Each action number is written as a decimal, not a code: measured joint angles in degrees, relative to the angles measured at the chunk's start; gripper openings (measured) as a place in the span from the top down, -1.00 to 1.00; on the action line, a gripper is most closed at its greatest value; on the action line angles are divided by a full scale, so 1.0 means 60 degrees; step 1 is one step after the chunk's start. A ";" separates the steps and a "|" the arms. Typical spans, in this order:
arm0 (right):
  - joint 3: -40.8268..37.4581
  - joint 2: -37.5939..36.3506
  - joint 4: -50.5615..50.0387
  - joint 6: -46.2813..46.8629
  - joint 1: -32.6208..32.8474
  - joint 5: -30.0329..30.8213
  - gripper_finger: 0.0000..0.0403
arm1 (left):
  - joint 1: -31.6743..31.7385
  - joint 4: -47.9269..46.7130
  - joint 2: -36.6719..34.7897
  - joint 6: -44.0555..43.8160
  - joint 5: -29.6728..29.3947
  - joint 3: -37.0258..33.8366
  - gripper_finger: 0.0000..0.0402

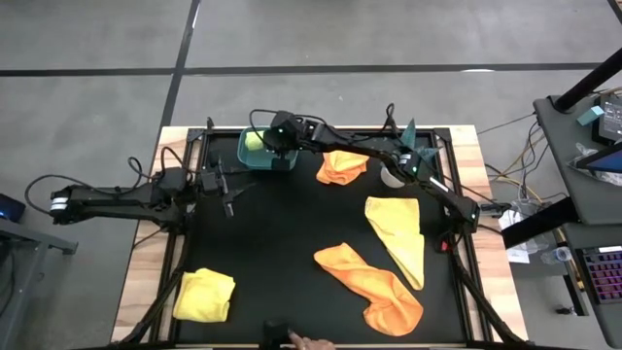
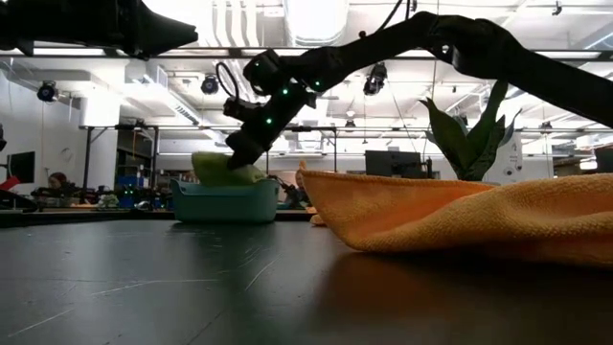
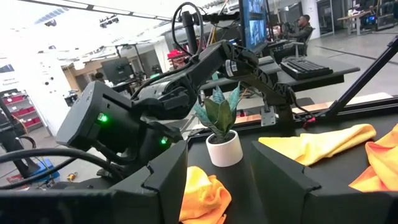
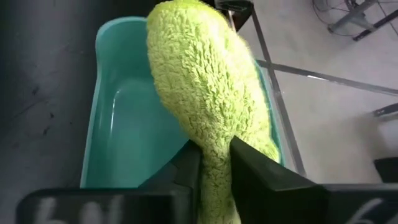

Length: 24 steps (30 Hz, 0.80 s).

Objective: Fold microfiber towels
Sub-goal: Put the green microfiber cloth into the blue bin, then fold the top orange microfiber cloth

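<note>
My right gripper [image 1: 275, 139] is over the teal bin [image 1: 255, 160] at the table's far side, shut on the lime green towel [image 4: 205, 87]. That towel also shows bulging above the bin's rim in the low view [image 2: 222, 170]. My left gripper [image 3: 217, 180] is open and empty, left of the table's middle in the high view [image 1: 230, 197]. One orange towel [image 1: 342, 166] lies crumpled beside the bin, and another [image 1: 374, 285] lies spread at the near right. A yellow towel [image 1: 398, 233] lies flat at the right, and a folded yellow one [image 1: 204, 295] lies near left. My right gripper pinches a bunched fold of the lime green towel [image 4: 214, 171] between its two fingers. The fingers [image 2: 251, 144] slant down at it from above and from the table's right. The towel reaches ahead of the fingers and down into the teal bin, slack.
A small potted plant in a white pot [image 1: 397, 171] stands right of the far orange towel; it also shows in the left wrist view [image 3: 222, 147]. A person's hand [image 1: 313, 342] shows at the table's near edge. Bare black mat [image 1: 272, 233] lies at the table's middle.
</note>
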 joint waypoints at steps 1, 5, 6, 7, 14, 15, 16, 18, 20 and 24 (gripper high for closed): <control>-0.0111 0.0000 0.0123 0.0063 0.0000 -0.0002 0.62 | 0.0000 0.0000 0.0010 0.0000 0.0000 0.0000 0.20; -0.0484 0.0000 0.0358 0.0287 0.0000 0.0006 0.41 | 0.0000 0.0000 0.0029 0.0000 0.0003 0.0000 0.20; -0.0541 0.0000 0.0354 0.0370 0.0000 0.0009 0.37 | 0.0000 0.0000 0.0029 0.0000 0.0000 0.0000 0.20; -0.0605 0.0000 0.0358 0.0412 0.0000 0.0009 0.32 | 0.0000 0.0000 0.0029 0.0000 0.0000 0.0000 0.20; -0.0779 0.0000 0.0308 0.0546 0.0000 0.0009 0.16 | 0.0000 0.0000 0.0029 0.0000 0.0003 0.0000 0.20; -0.0779 0.0000 0.0303 0.0555 0.0000 0.0009 0.15 | 0.0000 0.0000 0.0029 0.0000 0.0003 0.0000 0.20; -0.0779 0.0000 0.0293 0.0552 0.0004 0.0009 0.15 | 0.0000 0.0000 0.0029 0.0000 0.0000 0.0000 0.20; -0.0757 -0.0004 0.0241 0.0499 0.0047 0.0009 0.15 | 0.0000 0.0000 0.0029 0.0000 0.0001 0.0000 0.20; -0.0652 -0.0006 0.0206 0.0437 0.0143 0.0009 0.16 | 0.0000 0.0000 0.0029 0.0000 0.0002 0.0000 0.20; -0.0375 -0.0194 -0.0344 0.0406 0.0399 0.0004 0.24 | 0.0000 -0.0017 0.0029 0.0003 0.0003 -0.0015 0.20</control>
